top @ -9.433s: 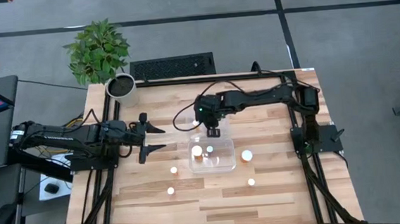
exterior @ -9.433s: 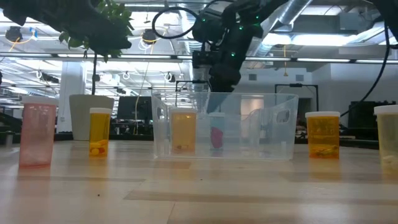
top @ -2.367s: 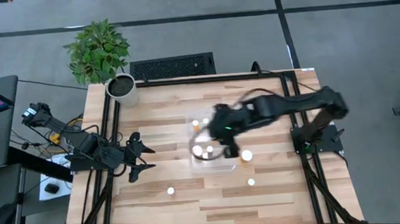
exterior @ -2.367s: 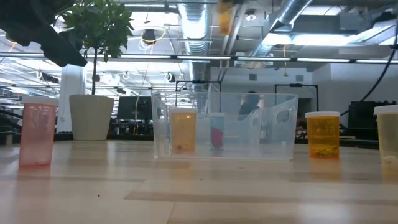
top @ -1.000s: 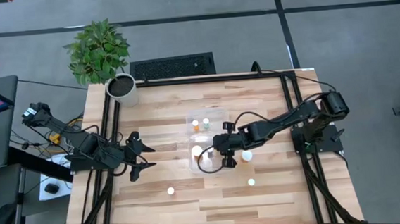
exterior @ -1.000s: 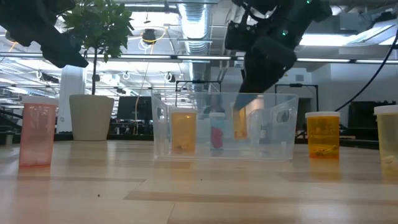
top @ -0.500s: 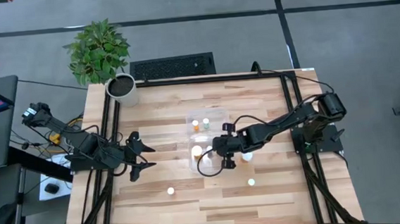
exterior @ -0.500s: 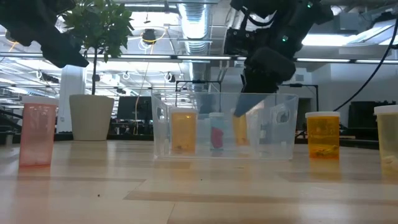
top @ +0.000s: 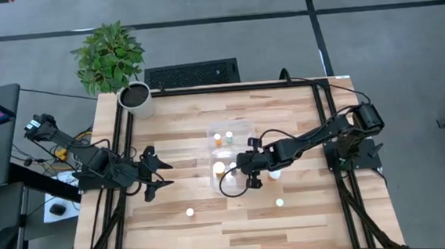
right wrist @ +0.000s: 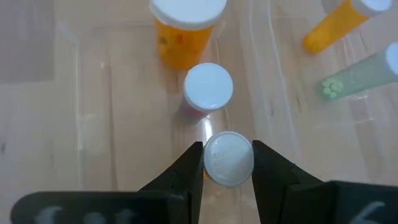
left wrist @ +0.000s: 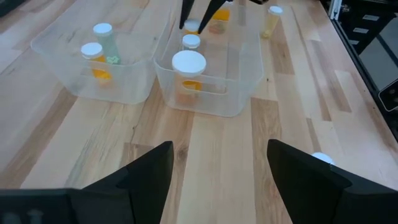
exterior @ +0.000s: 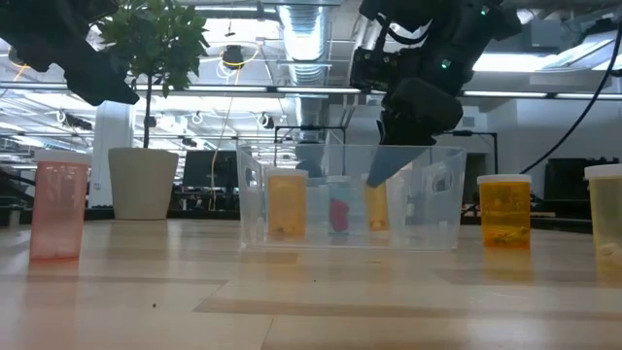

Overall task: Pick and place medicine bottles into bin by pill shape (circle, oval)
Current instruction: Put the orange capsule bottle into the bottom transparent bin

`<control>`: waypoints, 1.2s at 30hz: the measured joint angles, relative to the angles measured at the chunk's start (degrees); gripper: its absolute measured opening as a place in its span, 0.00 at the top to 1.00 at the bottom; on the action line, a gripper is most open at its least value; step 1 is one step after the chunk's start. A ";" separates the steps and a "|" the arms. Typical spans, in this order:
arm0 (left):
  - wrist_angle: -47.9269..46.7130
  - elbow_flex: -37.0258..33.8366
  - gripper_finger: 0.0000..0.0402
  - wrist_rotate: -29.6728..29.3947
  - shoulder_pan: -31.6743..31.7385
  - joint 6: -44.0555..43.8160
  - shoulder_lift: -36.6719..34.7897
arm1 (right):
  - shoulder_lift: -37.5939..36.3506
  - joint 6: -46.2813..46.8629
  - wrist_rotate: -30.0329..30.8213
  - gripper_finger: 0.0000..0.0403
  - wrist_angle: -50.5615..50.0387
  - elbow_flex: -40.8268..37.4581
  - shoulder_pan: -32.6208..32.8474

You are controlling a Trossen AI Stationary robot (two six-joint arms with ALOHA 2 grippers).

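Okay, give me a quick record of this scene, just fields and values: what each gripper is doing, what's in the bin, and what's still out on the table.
right gripper: inside the bin's near compartment, shut on a white-capped bottle
left gripper: open, waiting over the table's left side
bin: clear, two compartments
near compartment: wide orange bottle, small capped bottle, plus the held one
far compartment: two bottles
outside the bin: at least three bottles

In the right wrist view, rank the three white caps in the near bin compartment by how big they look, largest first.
1. Wide orange bottle's cap, cut off by the frame.
2 and 3. The cap held in the right end effector and the loose cap beyond it look alike; the held one is nearer the camera, so no ranking.
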 joint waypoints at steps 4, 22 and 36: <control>0.02 0.00 0.37 0.02 0.01 0.00 0.00 | 0.00 -0.01 0.00 0.72 -0.05 0.00 -0.07; 0.02 0.00 0.37 0.04 -0.01 -0.20 0.00 | 0.00 0.47 0.07 0.65 -0.11 0.00 -0.76; 0.04 0.00 0.37 0.06 0.01 -0.22 -0.02 | 1.89 1.75 0.48 0.65 0.06 0.04 0.04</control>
